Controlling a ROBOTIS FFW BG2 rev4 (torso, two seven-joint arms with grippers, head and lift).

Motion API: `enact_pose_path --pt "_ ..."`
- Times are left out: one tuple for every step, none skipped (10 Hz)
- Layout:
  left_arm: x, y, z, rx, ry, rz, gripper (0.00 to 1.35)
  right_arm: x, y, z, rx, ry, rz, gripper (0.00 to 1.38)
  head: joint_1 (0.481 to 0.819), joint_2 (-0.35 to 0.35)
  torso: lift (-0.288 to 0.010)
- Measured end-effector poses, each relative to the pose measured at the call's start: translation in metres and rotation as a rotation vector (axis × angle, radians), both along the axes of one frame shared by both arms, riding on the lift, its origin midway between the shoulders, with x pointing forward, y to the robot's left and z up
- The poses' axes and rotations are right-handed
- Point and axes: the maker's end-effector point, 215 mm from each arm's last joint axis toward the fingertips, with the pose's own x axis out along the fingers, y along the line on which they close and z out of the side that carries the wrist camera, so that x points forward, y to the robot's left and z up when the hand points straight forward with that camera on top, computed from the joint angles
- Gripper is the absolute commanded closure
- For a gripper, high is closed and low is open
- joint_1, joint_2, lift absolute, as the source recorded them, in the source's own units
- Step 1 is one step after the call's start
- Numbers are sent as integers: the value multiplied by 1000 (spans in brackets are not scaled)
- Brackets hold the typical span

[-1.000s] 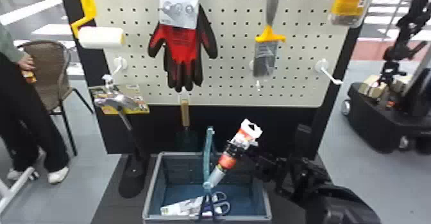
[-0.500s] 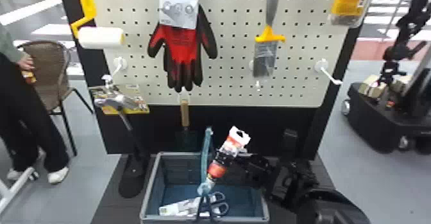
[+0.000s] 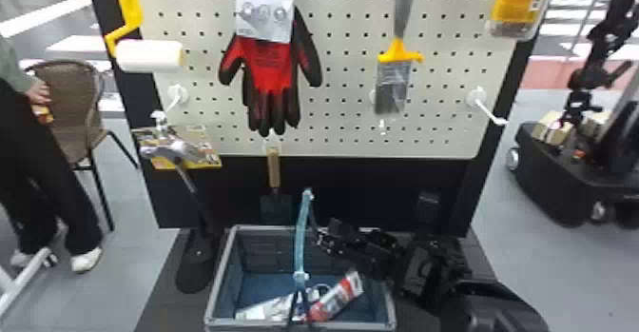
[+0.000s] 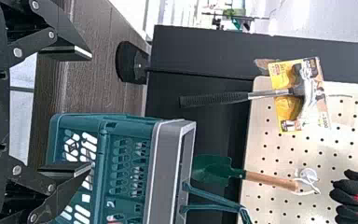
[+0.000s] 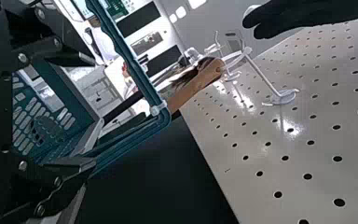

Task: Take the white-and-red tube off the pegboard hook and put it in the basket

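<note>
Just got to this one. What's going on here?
A two-armed robot is stocking a basket. The white-and-red tube lies inside it by a white package, and neither tool holds it. The right tool is open by the basket's handle; the left tool is open and empty. The placing looks done.

Head: high, forward-down | left wrist: sideways, farther back | right wrist: sideways, nearer pegboard [image 3: 347,79] (all three share basket [image 3: 221,271])
</note>
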Motion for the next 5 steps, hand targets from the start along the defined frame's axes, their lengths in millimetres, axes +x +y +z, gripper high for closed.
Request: enact_pose_path --pt "-1 0 0 0 1 1 438 0 0 1 1 -2 0 121 549 0 -100" --pt "-1 0 -1 0 2 0 438 1 0 2 2 -3 -1 121 549 0 -100" --pt "-1 0 0 0 1 0 438 1 0 2 4 -3 -2 121 549 0 -100" --pt "-1 0 0 0 1 1 438 1 0 3 4 -4 -2 121 549 0 -100" --pt "-1 0 0 0 1 1 438 1 -1 3 5 -5 -2 121 549 0 -100"
